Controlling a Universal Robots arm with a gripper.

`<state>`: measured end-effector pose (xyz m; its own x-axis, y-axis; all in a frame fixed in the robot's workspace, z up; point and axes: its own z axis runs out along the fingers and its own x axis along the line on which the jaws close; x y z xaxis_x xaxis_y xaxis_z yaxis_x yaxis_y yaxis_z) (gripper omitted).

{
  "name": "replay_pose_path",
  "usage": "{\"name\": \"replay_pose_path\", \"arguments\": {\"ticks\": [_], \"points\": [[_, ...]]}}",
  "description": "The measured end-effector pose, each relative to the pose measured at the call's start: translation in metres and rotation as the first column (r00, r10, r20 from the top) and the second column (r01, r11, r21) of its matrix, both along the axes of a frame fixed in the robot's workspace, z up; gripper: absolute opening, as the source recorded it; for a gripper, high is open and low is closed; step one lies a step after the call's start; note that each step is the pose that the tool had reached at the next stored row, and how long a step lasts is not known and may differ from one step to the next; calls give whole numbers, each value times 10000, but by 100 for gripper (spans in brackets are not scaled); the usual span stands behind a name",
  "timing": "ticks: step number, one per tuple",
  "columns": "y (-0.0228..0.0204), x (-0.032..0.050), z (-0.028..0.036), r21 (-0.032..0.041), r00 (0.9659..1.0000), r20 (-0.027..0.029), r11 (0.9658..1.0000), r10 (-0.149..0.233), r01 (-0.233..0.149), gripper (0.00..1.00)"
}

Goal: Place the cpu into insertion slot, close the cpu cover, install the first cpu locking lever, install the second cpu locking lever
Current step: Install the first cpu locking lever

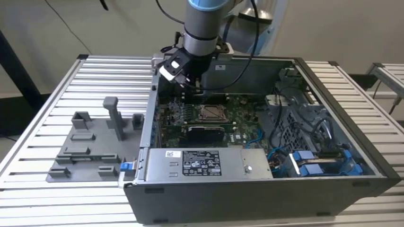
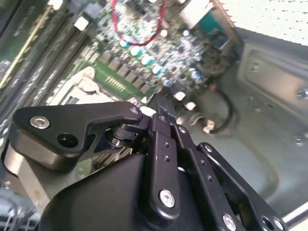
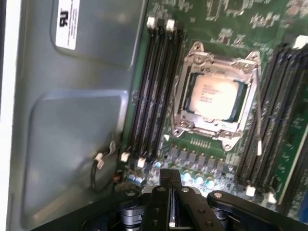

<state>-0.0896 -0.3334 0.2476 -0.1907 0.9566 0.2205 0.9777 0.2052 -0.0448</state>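
First wrist view: the cpu (image 3: 214,97) lies flat in its socket, silver top up. The cpu cover (image 3: 207,129) is folded down around it, so the chip shows through the square window. A thin metal lever (image 3: 256,110) runs along one side of the cover; whether it is latched I cannot tell. Dark memory slots (image 3: 154,91) flank the socket on both sides.

In the exterior view, the insertion slot (image 1: 210,113) sits near the middle of the frame, on the green board inside the open computer case (image 1: 252,189). The claw (image 1: 192,87) hangs in the upper middle of the frame, over the board's far edge, a little toward the exterior view's left of the slot and apart from it. In both wrist views its fingers are pressed together with nothing between them.

On the slatted worktop (image 1: 38,118), a grey fixture plate (image 1: 88,146) lies at the exterior view's left of the case.
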Motion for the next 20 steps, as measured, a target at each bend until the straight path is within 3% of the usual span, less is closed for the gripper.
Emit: {"name": "replay_pose_path", "arguments": {"ticks": [6, 11, 13, 17, 20], "points": [[-16, 226, -8, -3, 10000, 3, 10000, -1, 1, 11], [-10, 228, -9, -2, 10000, 4, 10000, 44, -44, 11], [-10, 228, -10, -3, 9992, 5, 9992, 389, -389, 11], [-10, 227, -15, -7, 9937, 58, 9937, 1116, -1116, 11], [-10, 228, -16, -22, 9860, 126, 9861, 1662, -1662, 11]]}}
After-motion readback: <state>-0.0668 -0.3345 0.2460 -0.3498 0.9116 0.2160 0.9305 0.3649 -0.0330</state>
